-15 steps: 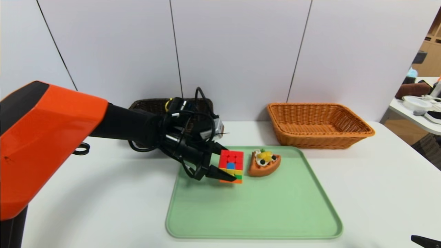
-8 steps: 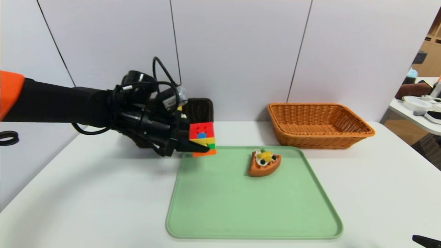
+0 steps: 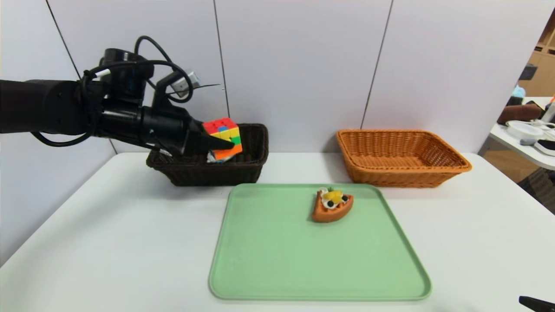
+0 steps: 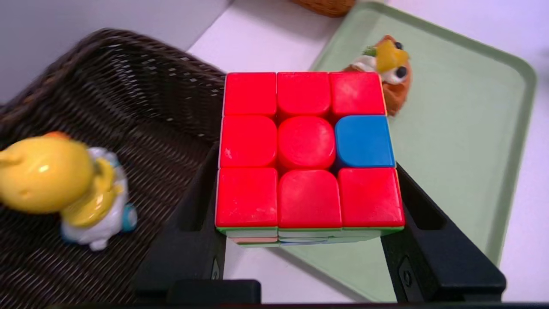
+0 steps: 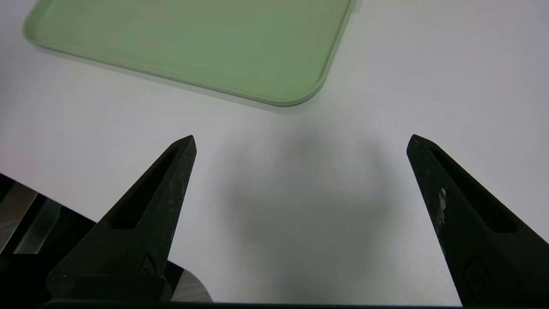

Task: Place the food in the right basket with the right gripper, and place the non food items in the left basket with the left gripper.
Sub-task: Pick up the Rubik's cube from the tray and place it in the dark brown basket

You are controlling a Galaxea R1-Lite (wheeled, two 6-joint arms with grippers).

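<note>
From my head camera, my left gripper (image 3: 219,143) pinches the puzzle cube (image 3: 223,138) and holds it in the air over the left basket (image 3: 243,171), the dark wicker one standing by the wall at the far left of the white table (image 3: 108,242). The cube sits tilted, red face up. The food (image 3: 332,205), a small brown pastry with cream and fruit, lies on the green tray (image 3: 303,268), toward its far side. The right basket (image 3: 401,158), light orange, stands behind the tray's right corner. A fingertip of my right gripper (image 3: 535,302) shows at the near right edge.

From my left wrist, the cube's red face with one blue square fills the gap between my two black fingers (image 4: 193,240), which press its sides. The duck (image 4: 64,184) on its scooter lies inside the dark basket.

From my right wrist, my fingers (image 5: 141,219) stand spread wide over bare table, near a corner of the tray, holding nothing.
</note>
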